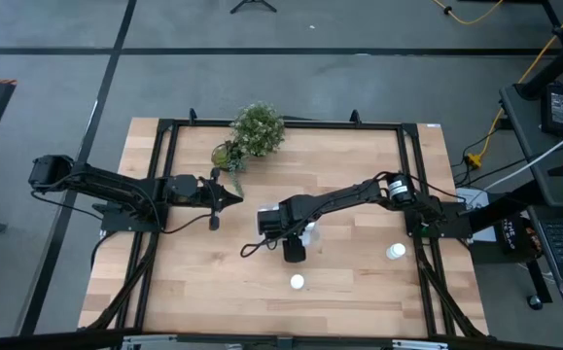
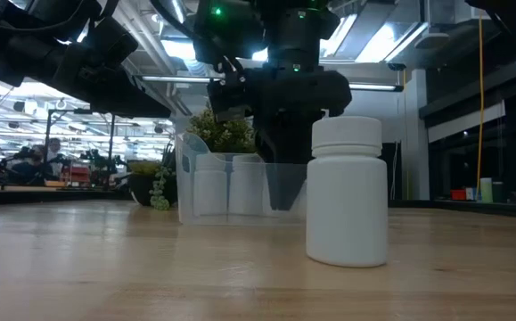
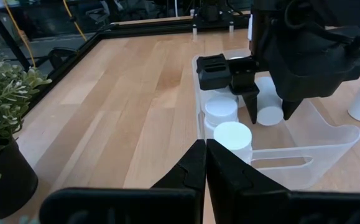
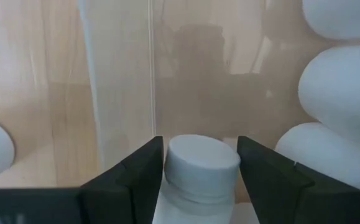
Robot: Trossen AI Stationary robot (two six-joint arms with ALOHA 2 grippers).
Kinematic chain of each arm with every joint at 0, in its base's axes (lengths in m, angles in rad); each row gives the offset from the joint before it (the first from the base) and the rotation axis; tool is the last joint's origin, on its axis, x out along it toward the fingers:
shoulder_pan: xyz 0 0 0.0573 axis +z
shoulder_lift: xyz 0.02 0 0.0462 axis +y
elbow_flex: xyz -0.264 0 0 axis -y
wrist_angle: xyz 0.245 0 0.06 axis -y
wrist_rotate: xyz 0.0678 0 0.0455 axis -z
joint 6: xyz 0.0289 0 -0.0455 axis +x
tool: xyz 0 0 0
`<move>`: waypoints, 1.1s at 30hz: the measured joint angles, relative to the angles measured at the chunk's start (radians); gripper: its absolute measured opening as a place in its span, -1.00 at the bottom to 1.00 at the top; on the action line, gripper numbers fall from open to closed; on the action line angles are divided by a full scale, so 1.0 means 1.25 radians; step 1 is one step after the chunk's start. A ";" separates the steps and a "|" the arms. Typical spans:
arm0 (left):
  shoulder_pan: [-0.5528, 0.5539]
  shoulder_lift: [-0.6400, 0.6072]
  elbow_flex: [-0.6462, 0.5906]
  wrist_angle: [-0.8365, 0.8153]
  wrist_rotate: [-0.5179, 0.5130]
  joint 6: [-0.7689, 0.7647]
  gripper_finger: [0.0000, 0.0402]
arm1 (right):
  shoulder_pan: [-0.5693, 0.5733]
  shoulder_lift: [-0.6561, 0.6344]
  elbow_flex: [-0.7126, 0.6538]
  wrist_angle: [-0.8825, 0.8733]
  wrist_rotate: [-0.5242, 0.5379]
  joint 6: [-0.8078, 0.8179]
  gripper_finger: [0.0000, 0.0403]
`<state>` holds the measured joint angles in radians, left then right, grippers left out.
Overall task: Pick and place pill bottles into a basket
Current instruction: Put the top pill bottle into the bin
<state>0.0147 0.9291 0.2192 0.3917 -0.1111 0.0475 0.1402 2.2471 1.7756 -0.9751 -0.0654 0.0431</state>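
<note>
The clear plastic basket (image 3: 329, 134) stands at mid-table and holds several white pill bottles (image 3: 232, 134), upright on their bases. My right gripper (image 1: 294, 248) reaches down into the basket, shut on one more white bottle (image 4: 201, 165). My left gripper (image 3: 206, 155) is shut and empty, level above the table to the left of the basket (image 2: 240, 187), near the plant. Two more bottles stand on the table outside the basket, one near the front edge (image 1: 298, 282) and one to the right (image 1: 396, 252). My right gripper pinches the bottle at its cap (image 4: 201, 155) between its two fingers (image 4: 143, 171), one on each side. The fingers come from above, pointing down. The bottle is tipped over inside the basket's walls (image 3: 270, 115). I cannot tell whether its base is on the basket floor.
A small potted green plant (image 1: 257, 129) stands at the table's far edge, close to my left gripper. A black frame (image 1: 164, 175) runs around the table. Bare wood lies left of the basket and along the front.
</note>
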 joint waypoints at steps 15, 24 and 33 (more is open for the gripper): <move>0.000 0.000 0.000 0.000 0.000 0.000 -0.97 | 0.000 0.001 0.000 -0.021 -0.009 0.002 -0.27; 0.000 0.000 0.000 0.000 0.000 0.000 -0.97 | 0.000 0.003 0.024 -0.036 -0.009 -0.031 -0.26; 0.000 0.000 0.000 0.000 0.000 0.000 -0.97 | 0.000 0.003 0.106 -0.047 -0.008 -0.079 -0.26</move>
<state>0.0147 0.9291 0.2192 0.3916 -0.1108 0.0475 0.1402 2.2509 1.9086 -1.0341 -0.0758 -0.0560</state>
